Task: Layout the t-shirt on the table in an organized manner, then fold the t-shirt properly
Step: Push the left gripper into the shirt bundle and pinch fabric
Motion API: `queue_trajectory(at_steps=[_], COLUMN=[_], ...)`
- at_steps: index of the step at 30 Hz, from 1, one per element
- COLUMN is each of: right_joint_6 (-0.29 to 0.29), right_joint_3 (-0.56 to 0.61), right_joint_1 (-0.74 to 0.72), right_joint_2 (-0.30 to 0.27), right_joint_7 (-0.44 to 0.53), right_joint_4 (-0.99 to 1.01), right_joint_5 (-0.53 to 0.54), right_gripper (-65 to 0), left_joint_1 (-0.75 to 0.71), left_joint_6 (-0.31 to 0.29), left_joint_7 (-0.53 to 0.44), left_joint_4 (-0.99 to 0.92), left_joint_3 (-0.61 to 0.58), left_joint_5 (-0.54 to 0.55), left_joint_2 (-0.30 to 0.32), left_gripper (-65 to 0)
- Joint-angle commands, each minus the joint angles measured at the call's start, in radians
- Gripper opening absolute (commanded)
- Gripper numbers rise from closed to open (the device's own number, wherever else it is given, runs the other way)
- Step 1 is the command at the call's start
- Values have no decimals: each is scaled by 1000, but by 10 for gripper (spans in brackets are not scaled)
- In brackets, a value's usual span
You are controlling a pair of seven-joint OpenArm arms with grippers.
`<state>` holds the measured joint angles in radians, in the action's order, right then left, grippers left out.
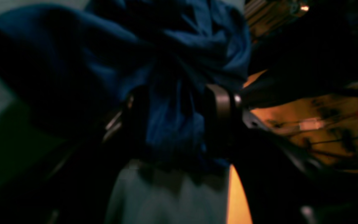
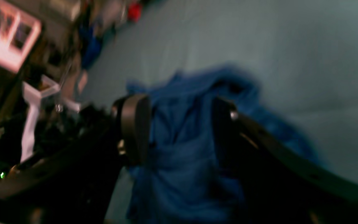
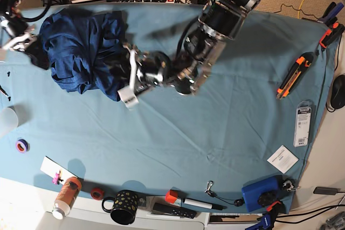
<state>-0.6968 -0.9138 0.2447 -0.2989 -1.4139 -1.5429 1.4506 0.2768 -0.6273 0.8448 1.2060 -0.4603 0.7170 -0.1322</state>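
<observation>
Two sets of fingers, left (image 1: 172, 121) & right (image 2: 179, 130), are part open by bunched shirt (image 3: 81, 52) at opposite ends, prob. to spread it over surface (image 3: 215, 133).

The base view looks straight down on the teal-clothed table (image 3: 226, 127); both wrist views sit close against the bunched navy-blue fabric t-shirt (image 3: 81, 47), shared by all three.
</observation>
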Motion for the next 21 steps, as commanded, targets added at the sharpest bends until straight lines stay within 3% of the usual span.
queue_trajectory(at_steps=[1, 5, 10, 14, 17, 21], right_joint_6=[-1, -1, -1, -1, -1, -1], right_joint_3=[27, 133, 158, 159, 159, 159], right_joint_1=[8, 32, 38, 38, 38, 38], right_joint_2=[-21, -5, 40, 64, 79, 90], right_joint_7=[18, 18, 18, 18, 18, 18], right_joint_4=[-14, -14, -14, -14, -14, -14], right_joint_5=[33, 33, 33, 30, -55, -143], right_gripper=[-352, -352, -431, -505, -569, -609], left_joint_1=[27, 62, 116, 148, 153, 152], left_joint_6=[7, 70, 113, 111, 111, 104], left_joint_7=[-42, -86, -89, -105, -106, -106], left_joint_4=[18, 18, 18, 18, 18, 18], left_joint_3=[-24, -114, -132, -130, -131, -131], left_joint_5=[-12, -117, -142, -134, -118, -100], left_joint_2=[-25, -25, -25, -25, -25, -25], left_gripper=[-387, -386, -387, -387, -386, -386])
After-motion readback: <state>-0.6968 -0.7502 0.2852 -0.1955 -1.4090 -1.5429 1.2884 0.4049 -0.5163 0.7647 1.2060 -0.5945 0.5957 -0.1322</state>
